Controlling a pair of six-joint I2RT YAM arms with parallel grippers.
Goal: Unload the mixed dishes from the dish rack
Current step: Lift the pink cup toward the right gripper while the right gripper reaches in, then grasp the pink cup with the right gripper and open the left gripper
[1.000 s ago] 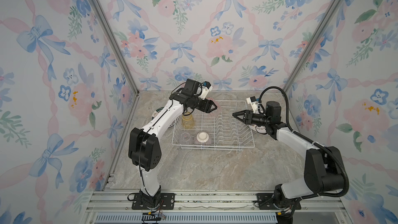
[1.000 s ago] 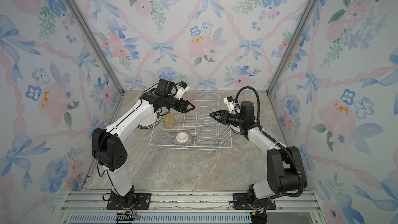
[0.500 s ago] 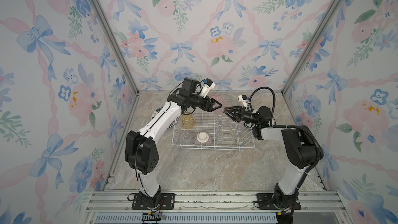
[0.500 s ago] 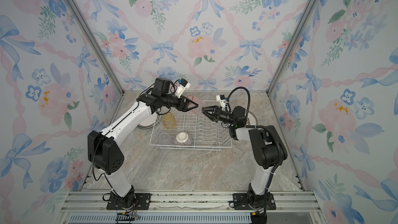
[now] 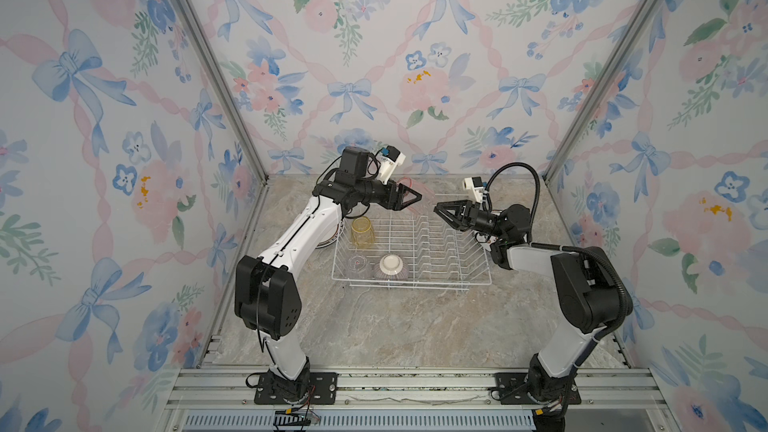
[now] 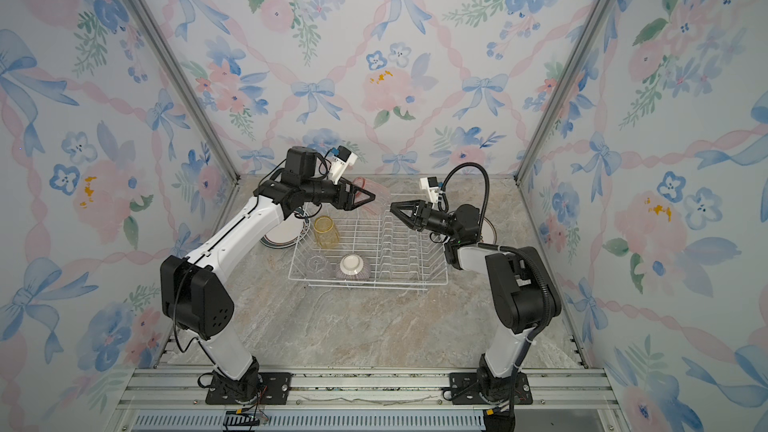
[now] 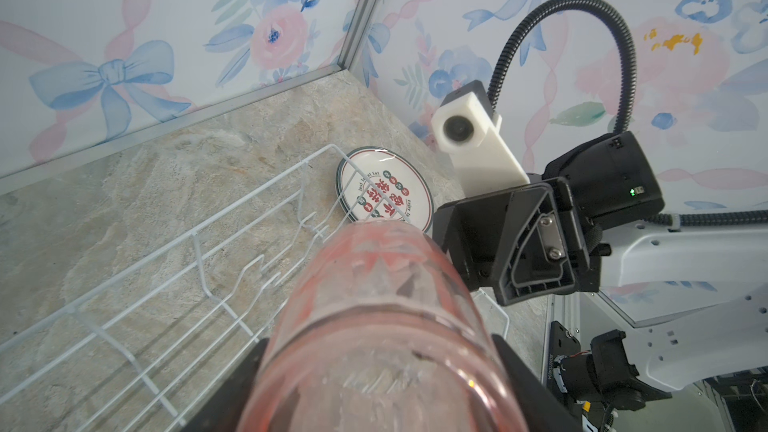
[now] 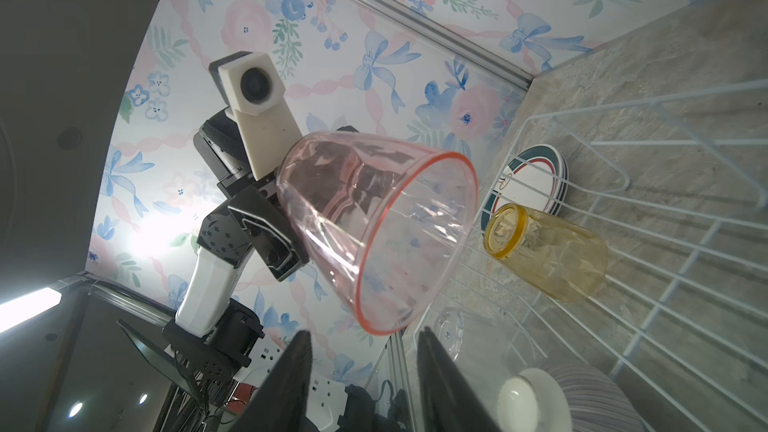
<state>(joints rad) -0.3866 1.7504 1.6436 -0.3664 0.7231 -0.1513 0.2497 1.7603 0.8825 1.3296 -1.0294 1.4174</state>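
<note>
A stack of green-rimmed plates (image 6: 286, 235) lies on the table outside the dish rack (image 5: 436, 283), below and behind the left gripper (image 5: 417, 200). That gripper clamps the base of the pink tumbler (image 8: 374, 234), held sideways, mouth toward the right gripper (image 5: 439, 210). Beneath the left gripper, in the rack, sit the inverted yellow tumbler (image 5: 361, 232), clear tumbler (image 5: 359, 266) and ribbed bowl (image 5: 390, 268). The right gripper, jaws partly spread and empty, faces the pink rim closely. Behind it lies a red-lettered plate (image 7: 384, 193).
</note>
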